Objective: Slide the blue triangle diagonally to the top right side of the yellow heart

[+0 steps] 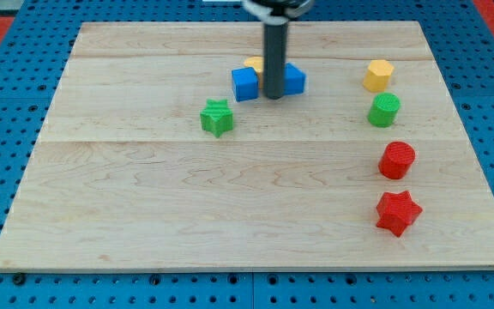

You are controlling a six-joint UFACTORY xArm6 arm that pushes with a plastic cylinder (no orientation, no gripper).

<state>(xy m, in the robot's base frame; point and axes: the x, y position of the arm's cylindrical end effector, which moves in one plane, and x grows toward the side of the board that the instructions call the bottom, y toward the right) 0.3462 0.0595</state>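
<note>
— Blue triangle (pixel 293 79): where?
— Upper-middle of the surface (pixel 144 215), partly hidden behind my tip (pixel 274 96), beside a blue cube (pixel 244 83); the yellow heart (pixel 254 63) peeks out behind them.
— End effector?
— A bare rod holding nothing.

No readable text, label, brand or number anywhere — not on blocks, board or rod.

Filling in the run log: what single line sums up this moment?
tip between blue cube and blue triangle | yellow heart behind, mostly hidden | green star apart, lower left | slide not done
</note>
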